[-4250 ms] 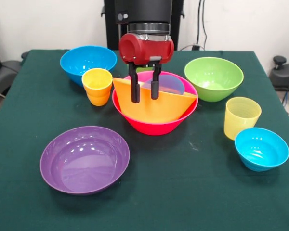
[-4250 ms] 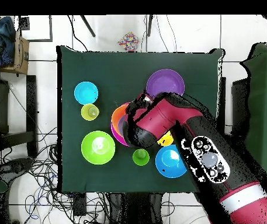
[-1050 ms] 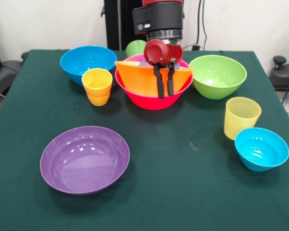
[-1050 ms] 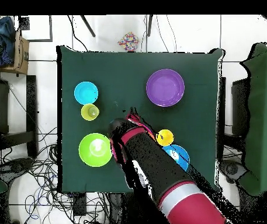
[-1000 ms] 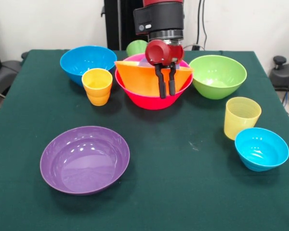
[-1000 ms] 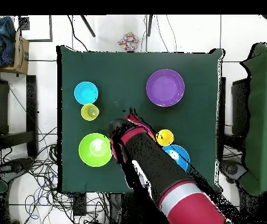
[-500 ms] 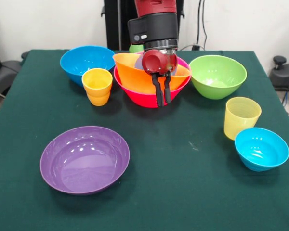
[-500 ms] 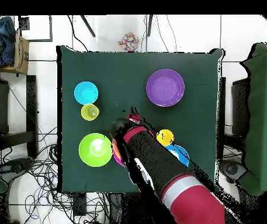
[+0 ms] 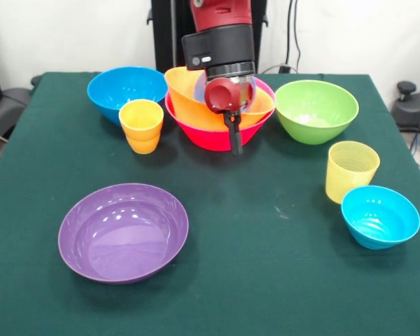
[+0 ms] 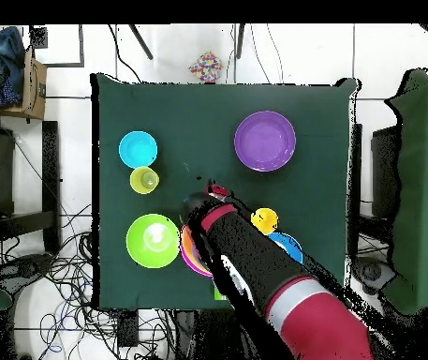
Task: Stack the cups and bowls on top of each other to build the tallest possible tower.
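Tilted before, the glossy orange bowl still sits tilted in the pink bowl; the gripper hangs upright in front, jaws narrow, empty.

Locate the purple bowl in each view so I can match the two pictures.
Front view: the purple bowl sits at the lower left, on the near part of the table, alone.
Overhead view: the purple bowl lies at the upper right of the green cloth, far from the robot's base.
Shared landmark: the yellow-orange cup, which stands between the purple bowl and the medium blue bowl in both views.
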Action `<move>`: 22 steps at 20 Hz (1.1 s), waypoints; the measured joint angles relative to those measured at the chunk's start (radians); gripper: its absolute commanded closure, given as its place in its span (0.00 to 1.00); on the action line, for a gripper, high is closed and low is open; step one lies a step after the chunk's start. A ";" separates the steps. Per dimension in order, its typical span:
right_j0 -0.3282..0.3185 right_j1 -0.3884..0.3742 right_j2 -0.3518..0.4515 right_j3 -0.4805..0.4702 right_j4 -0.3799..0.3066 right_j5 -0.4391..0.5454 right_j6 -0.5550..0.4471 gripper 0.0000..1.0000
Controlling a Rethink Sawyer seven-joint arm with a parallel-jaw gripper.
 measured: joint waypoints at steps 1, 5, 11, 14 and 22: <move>-0.001 -0.003 -0.005 -0.001 0.006 -0.001 0.000 1.00; 0.033 -0.022 -0.067 -0.014 0.112 -0.030 0.000 1.00; -0.020 -0.023 0.006 0.001 0.055 -0.044 0.000 1.00; -0.090 -0.006 0.051 0.001 -0.017 -0.045 0.000 0.00; 0.130 -0.013 -0.236 -0.073 0.002 -0.171 0.000 0.00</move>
